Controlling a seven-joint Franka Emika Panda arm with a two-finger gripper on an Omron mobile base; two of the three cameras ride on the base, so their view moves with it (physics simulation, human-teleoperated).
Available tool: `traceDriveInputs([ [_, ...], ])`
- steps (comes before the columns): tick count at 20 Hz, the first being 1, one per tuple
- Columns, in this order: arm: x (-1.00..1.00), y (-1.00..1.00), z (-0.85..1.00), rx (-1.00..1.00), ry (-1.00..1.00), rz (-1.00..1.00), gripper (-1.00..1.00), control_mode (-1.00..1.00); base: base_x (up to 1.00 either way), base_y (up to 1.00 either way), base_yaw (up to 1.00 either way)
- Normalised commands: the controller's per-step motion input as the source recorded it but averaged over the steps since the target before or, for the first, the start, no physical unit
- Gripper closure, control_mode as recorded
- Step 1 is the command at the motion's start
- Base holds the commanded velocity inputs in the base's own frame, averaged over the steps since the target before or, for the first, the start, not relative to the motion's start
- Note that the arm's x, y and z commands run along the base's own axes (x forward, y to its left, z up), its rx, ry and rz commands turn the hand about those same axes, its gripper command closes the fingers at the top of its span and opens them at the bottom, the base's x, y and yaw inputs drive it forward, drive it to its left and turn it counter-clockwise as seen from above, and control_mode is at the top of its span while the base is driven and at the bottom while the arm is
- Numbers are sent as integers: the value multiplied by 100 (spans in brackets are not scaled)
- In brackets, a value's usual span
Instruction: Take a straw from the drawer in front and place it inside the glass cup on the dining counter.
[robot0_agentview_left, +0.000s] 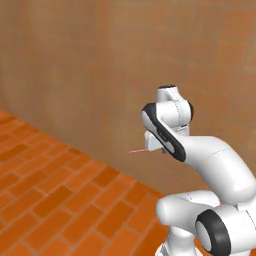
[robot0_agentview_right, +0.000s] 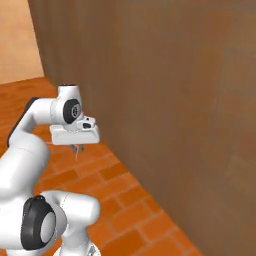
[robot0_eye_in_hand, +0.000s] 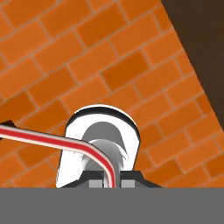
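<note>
The red-and-white striped straw (robot0_eye_in_hand: 52, 141) is pinched at its bent end between the fingertips of my gripper (robot0_eye_in_hand: 112, 180), which is shut on it. Its long part runs off to the left edge of the hand view. In the left base view the straw (robot0_agentview_left: 139, 150) sticks out sideways to the left of the gripper (robot0_agentview_left: 152, 148), level with the floor and well above it. In the right base view the gripper (robot0_agentview_right: 76, 147) points down, with the straw (robot0_agentview_right: 76, 155) seen as a thin sliver under it. The drawer, the glass cup and the dining counter's top are out of view.
An orange brick floor (robot0_agentview_left: 60, 200) lies below the hand. A tall brown wood panel (robot0_agentview_right: 175, 100) stands close ahead and to the right; its dark base (robot0_eye_in_hand: 201, 43) meets the bricks. A beige wall (robot0_agentview_right: 17, 40) stands far left.
</note>
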Motion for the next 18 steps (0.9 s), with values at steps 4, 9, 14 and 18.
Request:
traceDriveInputs([
  [4,0,0,0,0,0,0,100,100,100,-33,72],
  [9,0,0,0,0,0,0,100,100,100,-35,70],
  [14,0,0,0,0,0,0,100,100,100,-36,66],
  [18,0,0,0,0,0,0,100,100,100,-37,62],
])
